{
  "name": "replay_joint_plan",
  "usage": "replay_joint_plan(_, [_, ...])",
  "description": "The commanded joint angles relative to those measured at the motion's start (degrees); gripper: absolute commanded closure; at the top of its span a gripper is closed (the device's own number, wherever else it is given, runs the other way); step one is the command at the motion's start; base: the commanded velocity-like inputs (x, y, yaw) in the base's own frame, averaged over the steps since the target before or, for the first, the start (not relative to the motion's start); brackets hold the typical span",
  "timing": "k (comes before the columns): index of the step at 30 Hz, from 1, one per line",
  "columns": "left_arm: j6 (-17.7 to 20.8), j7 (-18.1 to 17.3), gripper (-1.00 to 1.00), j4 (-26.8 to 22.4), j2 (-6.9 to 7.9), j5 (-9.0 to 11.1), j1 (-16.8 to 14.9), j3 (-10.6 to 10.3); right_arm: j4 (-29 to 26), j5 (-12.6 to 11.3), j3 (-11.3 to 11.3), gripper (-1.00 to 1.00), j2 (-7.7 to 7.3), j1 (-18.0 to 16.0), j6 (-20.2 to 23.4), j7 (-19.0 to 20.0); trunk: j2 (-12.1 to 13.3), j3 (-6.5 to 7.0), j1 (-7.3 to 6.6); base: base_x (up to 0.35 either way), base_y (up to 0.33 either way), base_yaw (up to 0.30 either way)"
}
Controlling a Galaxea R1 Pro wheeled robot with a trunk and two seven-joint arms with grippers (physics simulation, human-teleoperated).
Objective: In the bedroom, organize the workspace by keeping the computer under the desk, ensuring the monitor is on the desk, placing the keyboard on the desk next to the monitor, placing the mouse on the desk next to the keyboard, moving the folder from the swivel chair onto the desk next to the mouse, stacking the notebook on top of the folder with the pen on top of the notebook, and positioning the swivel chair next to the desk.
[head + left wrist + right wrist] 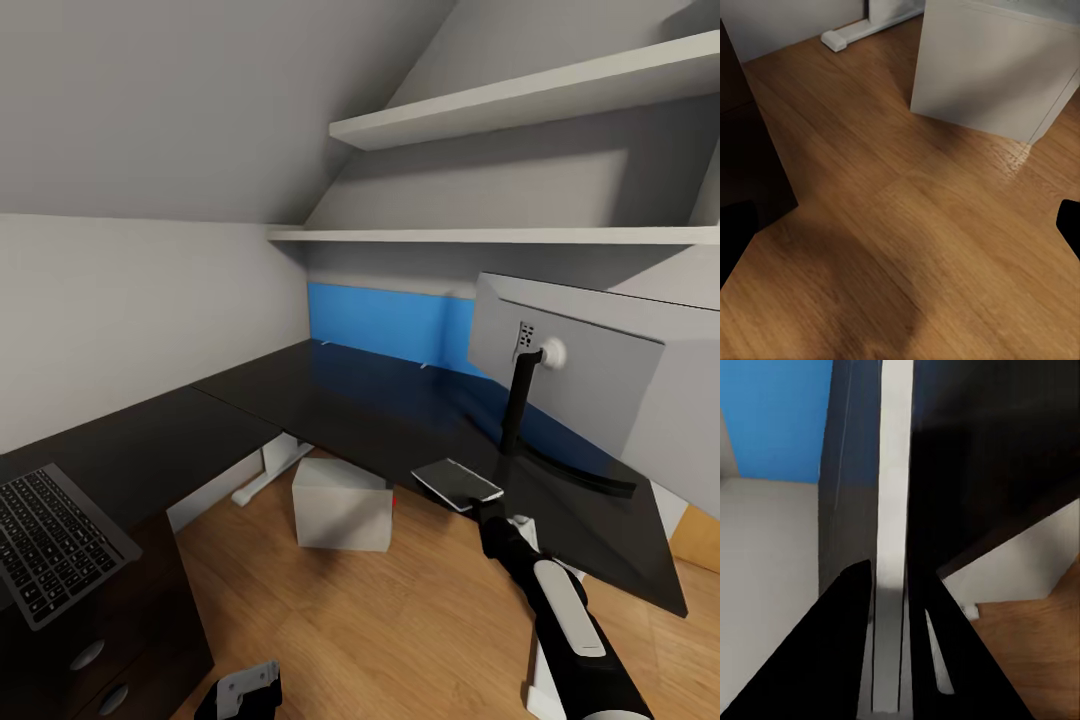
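Note:
The notebook (457, 483), thin with a dark-and-pale cover, hangs at the front edge of the black desk (330, 400), with my right gripper (483, 503) shut on it. In the right wrist view both black fingers (847, 615) pinch the notebook (891, 510) edge-on. The monitor (570, 375) stands on the desk just behind, its grey back toward me. The white-grey computer (341, 505) sits on the floor under the desk. The keyboard (50, 545) lies on the dark top at the lower left. My left gripper (245, 688) hangs open low over the floor.
A black drawer unit (100, 660) with round knobs stands under the keyboard. White shelves (520, 100) run above the blue back panel (380, 320). In the left wrist view the computer (994, 64) and a white desk foot (840, 36) rest on wood floor (907, 225).

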Motion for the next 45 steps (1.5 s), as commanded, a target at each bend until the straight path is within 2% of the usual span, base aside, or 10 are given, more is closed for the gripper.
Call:
replay_joint_plan(1, [-0.31,0.21,-1.00,-0.04,0.03,0.61,-0.01,-0.16,-0.11,-0.56,-0.18,1.00,0.06,-0.03,0.31,0.17,0.39,0.14,-0.23,0.000,0.000,0.000])
replay_joint_plan(12, [-0.23,0.21,-1.00,0.05,0.03,0.53,-0.01,-0.19,-0.21,-0.58,0.29,1.00,0.50,-0.01,0.25,1.22,4.80,2.11,-2.64,0.000,0.000,0.000])
replay_joint_plan(16, [-0.21,0.18,-1.00,0.07,-0.03,0.51,-0.01,-0.23,-0.26,-0.49,1.97,1.00,0.61,-0.02,0.25,1.27,6.00,2.65,-3.30,0.000,0.000,0.045])
replay_joint_plan(19, [-0.15,0.09,-1.00,0.18,-0.05,0.51,-0.01,-0.24,-0.38,0.30,6.75,1.00,0.66,-0.03,0.19,1.53,6.00,2.65,-3.30,0.000,0.000,0.195])
replay_joint_plan(25, [-0.14,-0.01,-1.00,0.30,-0.05,0.48,-0.01,-0.25,-0.50,1.22,12.41,1.00,0.64,-0.01,-1.42,1.67,6.00,2.65,-3.30,0.000,0.000,0.258])
replay_joint_plan(27, [-0.14,-0.03,-1.00,0.34,-0.06,0.46,-0.01,-0.25,-0.53,2.63,15.78,1.00,0.62,-0.02,-3.29,1.72,6.00,2.65,-3.30,0.000,0.000,0.271])
replay_joint_plan(29, [-0.14,0.01,-1.00,0.34,-0.06,0.44,-0.01,-0.25,-0.56,5.66,20.91,1.00,0.59,-0.03,-8.32,1.97,6.00,2.65,-3.30,0.000,0.000,0.275])
replay_joint_plan(34, [-0.09,0.00,-1.00,0.42,-0.06,0.43,-0.01,-0.28,-0.50,7.46,25.50,1.00,0.59,-0.02,-14.15,2.42,6.00,2.65,-3.30,0.000,0.000,0.276])
replay_joint_plan(38, [-0.06,-0.02,-1.00,0.60,0.03,0.33,-0.01,-1.04,-0.50,7.88,28.40,1.00,0.59,-0.02,-15.66,2.60,6.00,2.65,-3.30,0.000,0.000,0.276])
replay_joint_plan(45, [-0.13,0.03,-1.00,1.61,0.18,0.03,-0.01,-2.36,-0.48,7.94,29.77,1.00,0.59,-0.01,-16.16,2.70,6.00,2.65,-3.30,0.000,-0.062,0.277])
